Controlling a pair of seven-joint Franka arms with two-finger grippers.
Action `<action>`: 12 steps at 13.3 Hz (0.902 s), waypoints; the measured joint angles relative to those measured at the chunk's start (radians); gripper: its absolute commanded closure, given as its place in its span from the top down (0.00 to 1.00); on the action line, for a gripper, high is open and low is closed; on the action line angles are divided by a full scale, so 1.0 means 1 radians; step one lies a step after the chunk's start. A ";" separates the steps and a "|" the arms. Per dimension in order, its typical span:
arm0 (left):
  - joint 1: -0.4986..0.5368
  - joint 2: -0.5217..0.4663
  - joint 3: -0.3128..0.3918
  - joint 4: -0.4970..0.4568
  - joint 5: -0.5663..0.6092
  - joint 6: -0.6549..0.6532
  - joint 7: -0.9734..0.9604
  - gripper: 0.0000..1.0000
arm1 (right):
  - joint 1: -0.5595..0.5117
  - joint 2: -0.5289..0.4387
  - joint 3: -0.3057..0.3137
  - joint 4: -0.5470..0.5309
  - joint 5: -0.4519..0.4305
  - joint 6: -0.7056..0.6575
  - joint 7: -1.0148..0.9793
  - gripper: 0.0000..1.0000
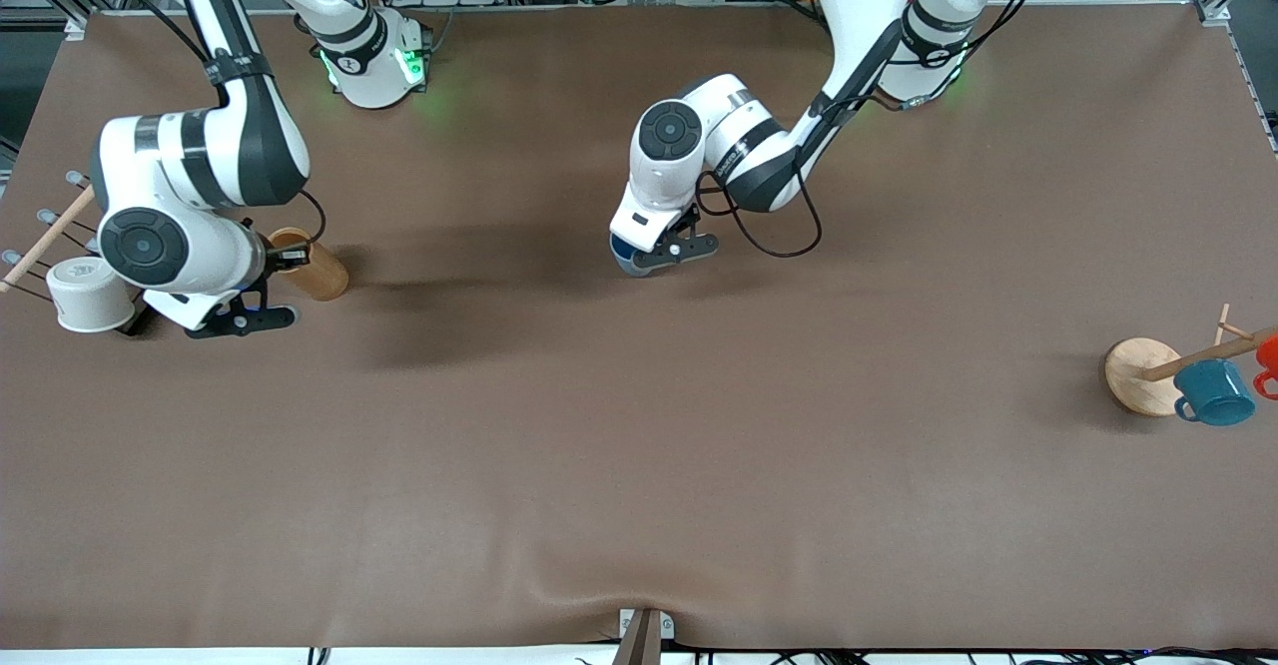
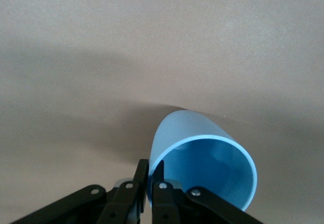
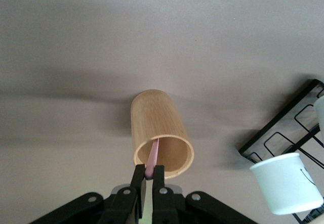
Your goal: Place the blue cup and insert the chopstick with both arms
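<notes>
The left gripper (image 2: 151, 176) pinches the blue cup's (image 2: 202, 163) rim over the table's (image 1: 639, 465) middle. The right gripper (image 3: 149, 176) clamps the chopstick (image 3: 153, 161), its tip inside the wooden cup (image 3: 159, 133).

The light is even and soft over the brown table (image 1: 639, 505); it comes from above, with no glare on the cloth; green lamps glow at the arm bases along the far edge. Wide, fuzzy dark shadows lie under both arms near the middle; the wrist views look dimmer and a bit hazy.
</notes>
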 measured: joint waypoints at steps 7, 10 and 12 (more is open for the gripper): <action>0.056 -0.134 0.011 0.047 0.003 -0.058 -0.062 1.00 | -0.001 -0.020 0.001 0.313 0.000 -0.284 -0.048 0.00; 0.163 -0.259 0.015 0.059 0.005 -0.135 -0.028 1.00 | 0.008 -0.025 0.014 0.455 0.034 -0.339 -0.052 0.00; 0.236 -0.303 0.018 0.091 0.005 -0.210 0.037 1.00 | 0.013 -0.025 0.025 0.511 0.146 -0.357 -0.005 0.00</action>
